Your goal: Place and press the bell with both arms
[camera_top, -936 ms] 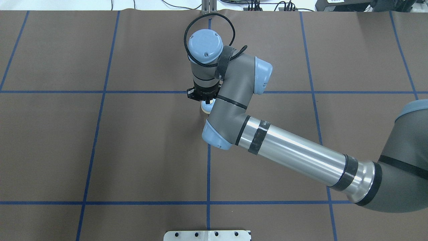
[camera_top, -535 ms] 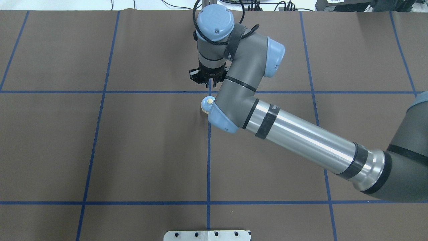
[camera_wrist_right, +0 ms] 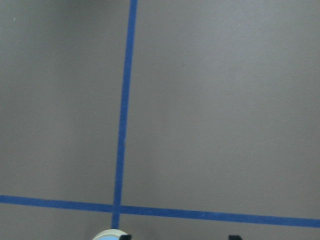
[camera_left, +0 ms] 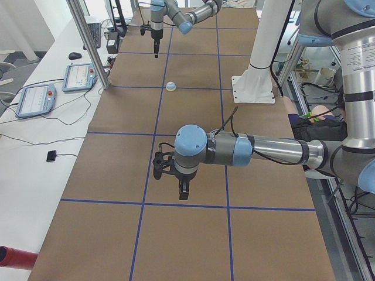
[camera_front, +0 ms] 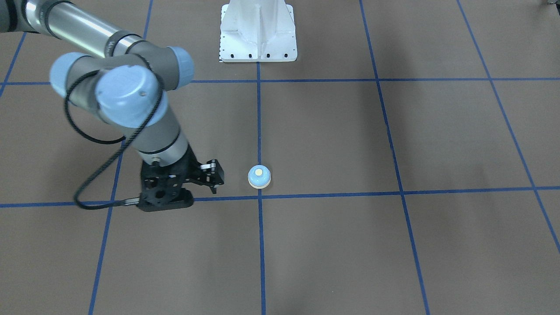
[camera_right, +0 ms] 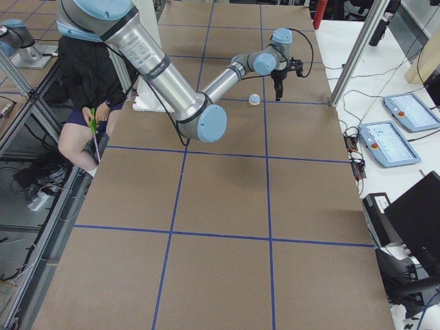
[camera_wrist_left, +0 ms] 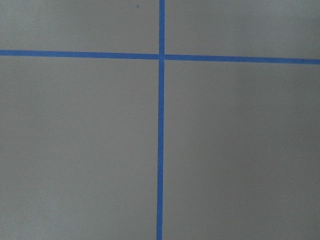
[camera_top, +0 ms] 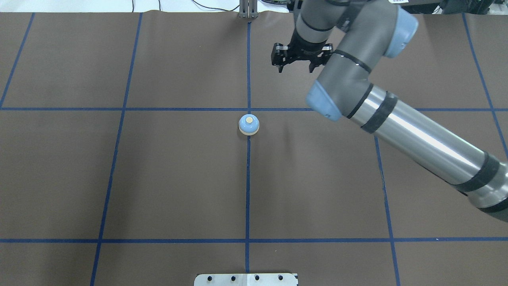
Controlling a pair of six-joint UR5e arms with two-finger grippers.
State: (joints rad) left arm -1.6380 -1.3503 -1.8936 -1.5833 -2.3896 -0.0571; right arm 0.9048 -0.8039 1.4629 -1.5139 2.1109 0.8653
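Toward the left end of the tabletop [camera_top: 166, 178], about midway between the robot's edge and the far edge, the left gripper [camera_left: 171, 179] hangs pointing down from the left arm [camera_left: 275, 151]; it shows only in a side view, so I cannot tell whether its jaws stand apart or together; its wrist camera sees nothing but a crossing of blue tape lines [camera_wrist_left: 161, 56]; near the middle of the tabletop the bell [camera_top: 249, 124] stands upright on the centre tape line, just on the robot's side of a crossing, in the same spot as in both earlier overhead pictures; nothing touches it, and it is in line with the white pedestal [camera_top: 246, 279] at the middle of the robot's edge; 0.9 s ago the right gripper [camera_top: 296, 68] sat directly over the bell and hid all but a sliver; half a second ago it had drawn off toward the far edge, the arm's blue cap still covering the bell's right side; now the whole bell shows, cream button up; the right gripper is further right, only a little past the middle toward the far edge and well apart from the bell, spread wide and holding nothing, fingertips down; the right arm [camera_top: 416, 137] runs back from it toward the tabletop's right end.
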